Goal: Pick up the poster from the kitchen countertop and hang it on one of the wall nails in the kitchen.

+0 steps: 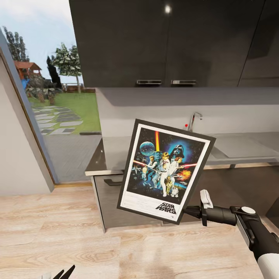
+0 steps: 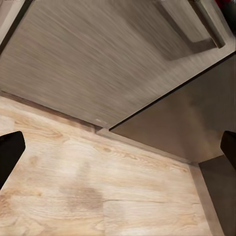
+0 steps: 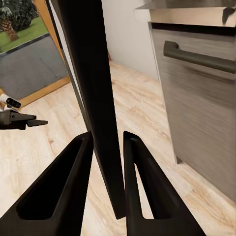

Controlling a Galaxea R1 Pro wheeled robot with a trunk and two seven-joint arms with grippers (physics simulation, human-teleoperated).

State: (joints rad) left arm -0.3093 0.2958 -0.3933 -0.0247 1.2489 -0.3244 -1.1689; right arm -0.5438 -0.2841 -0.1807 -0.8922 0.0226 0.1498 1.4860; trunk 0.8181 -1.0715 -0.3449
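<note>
Poster [image 1: 166,171] first: it is off the kitchen countertop [image 1: 240,149] and up in the air in front of the grey drawers, held out by my right gripper [image 1: 192,211] at its lower right corner, face toward the head camera and tilted so the top leans to the right. In the right wrist view I see the frame edge-on [image 3: 101,108], a thin black slab running between the two fingers [image 3: 64,189], which look pressed against both sides of it, so I judge the grip closed on the frame. My left gripper [image 1: 62,273] hangs low over the wooden floor [image 1: 58,236], its fingertips just poking in at the bottom of the head view (in its own wrist view the dark tips sit far apart at the picture edges, holding nothing, so spread wide). No wall nail shows from here, so I judge that I still have to turn and find one. My worry is the hold: a pinch at one corner of a flat frame leaves most of its weight hanging out to one side, so a quick swing of the arm or base could let it pivot or slip between the fingers. It also sits near the drawer front [image 3: 196,103] and counter edge, and a careless turn could knock it against them.
</note>
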